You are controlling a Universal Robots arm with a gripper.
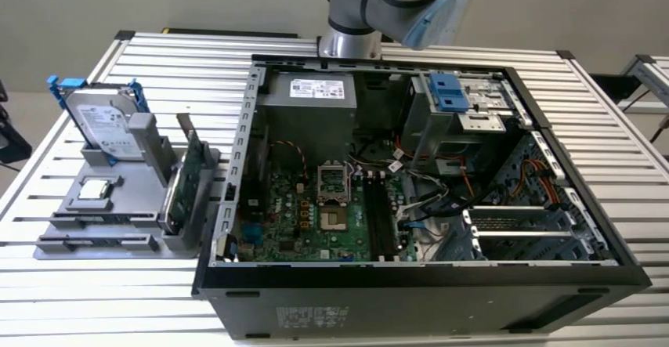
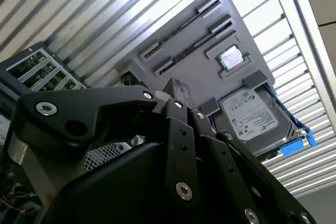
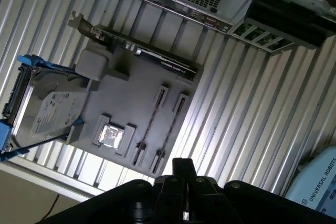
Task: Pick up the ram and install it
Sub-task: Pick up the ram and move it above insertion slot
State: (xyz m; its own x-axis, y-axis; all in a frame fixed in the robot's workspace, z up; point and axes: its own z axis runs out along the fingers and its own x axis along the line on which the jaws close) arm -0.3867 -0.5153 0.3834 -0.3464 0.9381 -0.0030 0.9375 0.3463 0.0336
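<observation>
Gripper [image 3: 184, 167]: its dark body lies closest in both wrist views, with the grey holder beyond it; it is clenched.
Ram [image 3: 149, 125]: a thin dark stick seated in a long slot at the near end of the grey holder [image 3: 131, 90], just beside the processor chip [image 3: 111, 136].
Hard drive [image 1: 105, 120]: upright in its blue bracket at the holder's far end.
Green card [image 1: 184, 178]: on edge along the holder's side nearest the case.
Computer case [image 1: 418, 292]: open on the slatted table [image 1: 627, 167], at the exterior view's right of the holder.
Arm [image 1: 387, 2]: above the case's far edge.
</observation>
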